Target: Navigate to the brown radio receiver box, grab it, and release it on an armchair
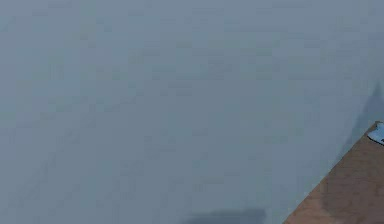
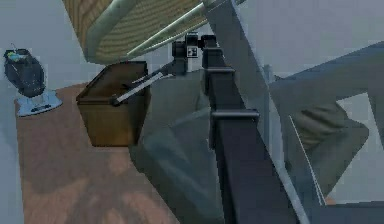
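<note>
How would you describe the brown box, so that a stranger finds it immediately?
Find the dark arm bar rising from the arm side view's bottom edge. Left of its far end, below the round wooden piece, stands the brown box. It is plain, dark brown and rectangular, unlike the small dark object on a white base farther left.

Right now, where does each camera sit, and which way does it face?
Forward view: on the robot, facing ahead and slightly down at a grey wall, brown floor at lower right; no robot parts.
Arm side view: on the robot's body, facing out the arm's side at a brown box; arm and gripper in frame.
Shared: the brown floor; perhaps the small object at the forward view's right edge is the dark object on a white base.
</note>
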{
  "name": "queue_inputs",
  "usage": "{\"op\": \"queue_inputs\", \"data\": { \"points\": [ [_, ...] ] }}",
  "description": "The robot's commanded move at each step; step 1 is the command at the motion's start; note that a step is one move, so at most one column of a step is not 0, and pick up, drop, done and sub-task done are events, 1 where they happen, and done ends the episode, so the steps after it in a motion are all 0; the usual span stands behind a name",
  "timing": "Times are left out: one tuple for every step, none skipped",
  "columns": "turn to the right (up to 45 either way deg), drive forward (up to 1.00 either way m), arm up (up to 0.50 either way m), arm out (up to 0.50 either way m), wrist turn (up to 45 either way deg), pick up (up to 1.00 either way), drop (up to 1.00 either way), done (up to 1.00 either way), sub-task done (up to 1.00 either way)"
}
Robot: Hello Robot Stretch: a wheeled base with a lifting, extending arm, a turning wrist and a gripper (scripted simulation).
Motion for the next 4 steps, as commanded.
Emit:
{"op": "queue_inputs", "data": {
  "points": [
    [0.0,0.00,0.00,0.00,45.0,0.00,0.00,0.00,0.00],
    [0.0,0.00,0.00,0.00,45.0,0.00,0.00,0.00,0.00],
    [0.0,0.00,0.00,0.00,12.0,0.00,0.00,0.00,0.00],
    [0.0,0.00,-0.34,0.00,0.0,0.00,0.00,0.00,0.00]
  ]
}}
